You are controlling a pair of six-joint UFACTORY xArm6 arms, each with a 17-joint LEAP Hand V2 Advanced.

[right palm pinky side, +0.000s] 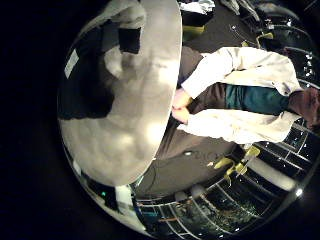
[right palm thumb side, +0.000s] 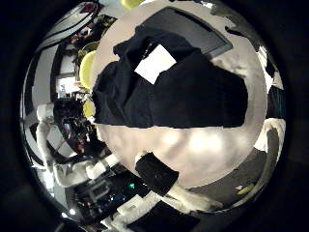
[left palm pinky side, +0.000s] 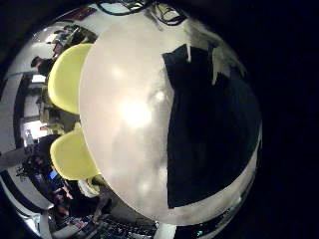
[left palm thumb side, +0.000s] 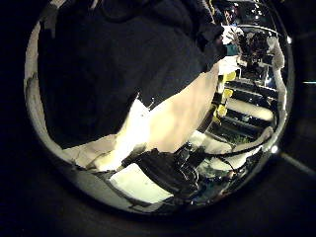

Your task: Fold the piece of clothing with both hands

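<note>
Closest to the left hand lies the black cloth garment. It fills much of that palm's thumb-side view, so the palm is close above it. The cloth lies flat on the pale, round tabletop, and one of its edges runs just beside a strip of bare table. Whether the left hand's fingers are spread or curled cannot be told from its views. From the right hand the whole garment is seen spread wide across the table. A white rectangular label lies on top of it, and one long edge of the cloth runs straight across the middle of the table. Between that edge and the table's rim on the right hand's side there is a broad band of bare surface. The state of the right hand's fingers cannot be told either. In the left little-finger view the garment covers only one part of the round top, and the rest is open, shiny surface out to the rim. Beyond that rim two yellow-green moulded chairs stand close against the table's edge, well apart from the cloth.
</note>
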